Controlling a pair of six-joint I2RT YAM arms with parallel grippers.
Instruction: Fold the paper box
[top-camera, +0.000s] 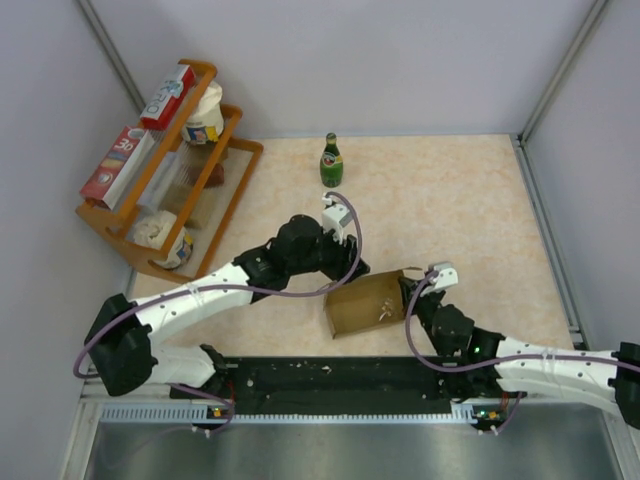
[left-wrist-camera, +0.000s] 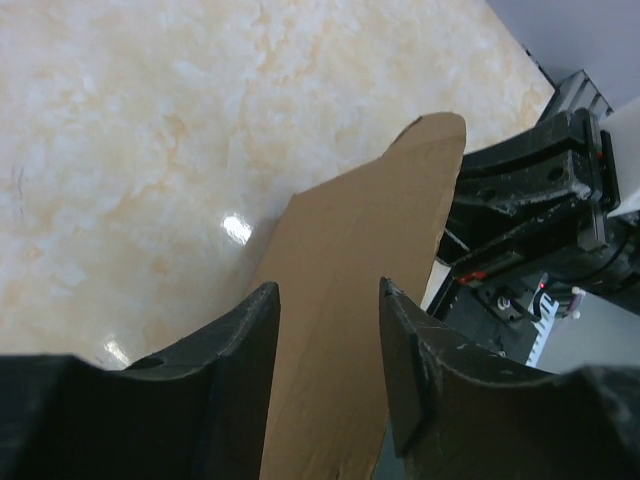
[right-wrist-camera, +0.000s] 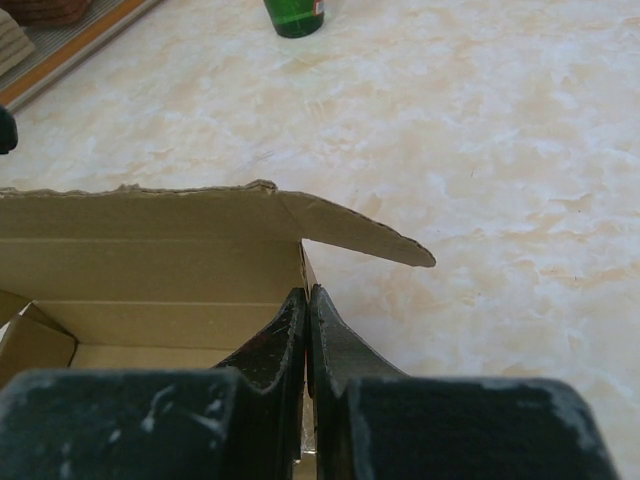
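The paper box (top-camera: 365, 305) sits on the tabletop (top-camera: 450, 200), on the near side of the green bottle (top-camera: 331, 161). The right claw (right-wrist-camera: 306, 295) pinches its end wall. The left claw (left-wrist-camera: 330, 290) gapes astride a flap.

the paper box (top-camera: 365, 305) lies near the front of the table (top-camera: 470, 200), the bottle (top-camera: 331, 160) behind it, the rack (top-camera: 150, 190) far left.

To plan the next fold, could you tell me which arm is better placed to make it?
Left, probably: the left claw is open astride a panel of the paper box and free to push it, while the right claw is shut on the box, steadying it.
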